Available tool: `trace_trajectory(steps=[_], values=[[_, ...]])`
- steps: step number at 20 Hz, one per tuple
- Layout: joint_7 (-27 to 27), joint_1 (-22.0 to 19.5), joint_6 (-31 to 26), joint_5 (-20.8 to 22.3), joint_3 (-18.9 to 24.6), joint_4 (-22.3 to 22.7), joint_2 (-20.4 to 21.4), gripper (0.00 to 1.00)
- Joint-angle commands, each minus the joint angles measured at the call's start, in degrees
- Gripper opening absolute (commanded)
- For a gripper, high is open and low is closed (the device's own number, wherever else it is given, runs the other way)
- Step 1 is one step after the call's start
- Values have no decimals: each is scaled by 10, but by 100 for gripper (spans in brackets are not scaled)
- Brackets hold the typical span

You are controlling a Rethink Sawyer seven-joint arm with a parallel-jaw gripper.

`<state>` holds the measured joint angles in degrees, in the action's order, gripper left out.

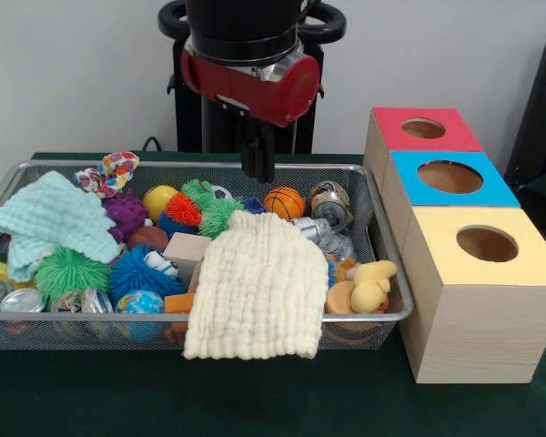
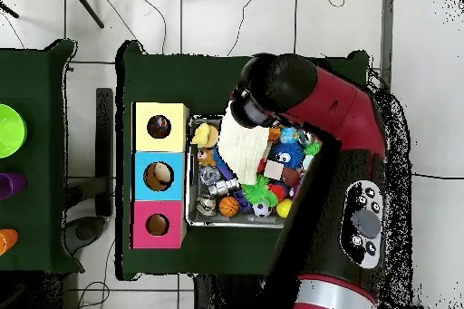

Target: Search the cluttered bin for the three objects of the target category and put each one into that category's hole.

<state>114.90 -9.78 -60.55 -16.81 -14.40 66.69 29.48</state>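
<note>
A wire mesh bin [image 1: 382,314] [image 2: 192,217] is packed with toys. A cream cloth [image 1: 259,291] [image 2: 240,151] drapes over its front rim and a mint cloth [image 1: 50,218] covers the left end. Around them lie an orange basketball [image 1: 283,202] [image 2: 228,206], crushed cans [image 1: 329,202], a yellow duck plush [image 1: 371,284], spiky balls in green [image 1: 68,271], blue [image 1: 136,271] and purple [image 1: 126,214], a globe ball [image 1: 141,305] and a wooden block [image 1: 187,250]. My gripper [image 1: 257,162] hangs above the bin's front middle, holding nothing that I can see. In the overhead view the arm hides it.
Three wooden boxes with round holes stand beside the bin: red top [image 1: 423,129] [image 2: 158,225], blue top [image 1: 450,177] [image 2: 159,176], yellow top [image 1: 487,244] [image 2: 159,127]. A patterned scrunchie [image 1: 109,173] lies on the bin's back-left rim. A green bowl [image 2: 7,130] sits on a separate table.
</note>
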Motion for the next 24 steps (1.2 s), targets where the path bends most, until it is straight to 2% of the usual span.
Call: trace_trajectory(steps=[1, 9, 24], values=[[-108, -36, 6, 40, 86, 75, 12, 0], [-119, -64, 3, 62, 109, 80, 18, 0], [-136, -119, 30, 103, 150, 134, 51, 0]])
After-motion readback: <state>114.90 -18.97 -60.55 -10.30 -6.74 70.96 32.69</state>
